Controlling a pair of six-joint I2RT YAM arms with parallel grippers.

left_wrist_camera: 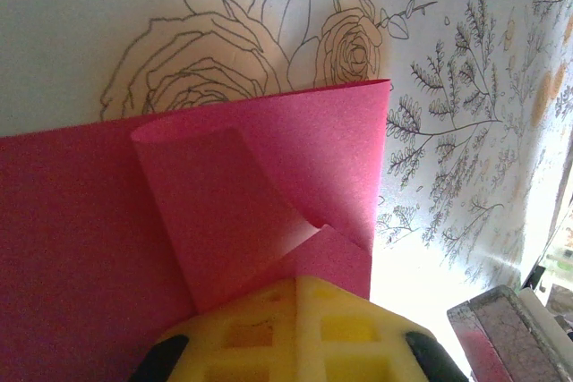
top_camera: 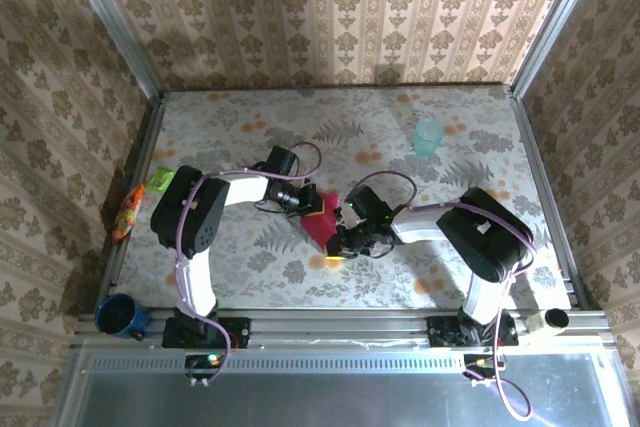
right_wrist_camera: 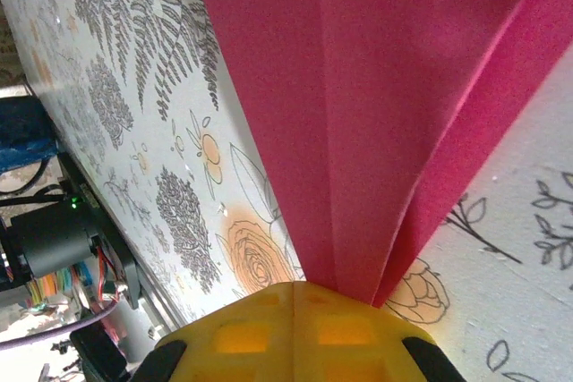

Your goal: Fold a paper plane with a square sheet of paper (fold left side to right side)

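left hand (top_camera: 314,209) pinching paper (top_camera: 322,230) | right hand (top_camera: 336,252) pinching paper | teal cup (top_camera: 428,136) apparently empty

A thin, matte magenta-red sheet of paper (top_camera: 320,225) is found partly folded, mid-counter (top_camera: 260,277). Its layered creases (right_wrist_camera: 385,87) are narrowed to a point at one end. A flap (left_wrist_camera: 269,176) is curled over at the other.

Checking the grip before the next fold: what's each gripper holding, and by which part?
Both hold the folded magenta-red paper: the left gripper pinches its folded-over edge, the right gripper the narrow end where layers converge.
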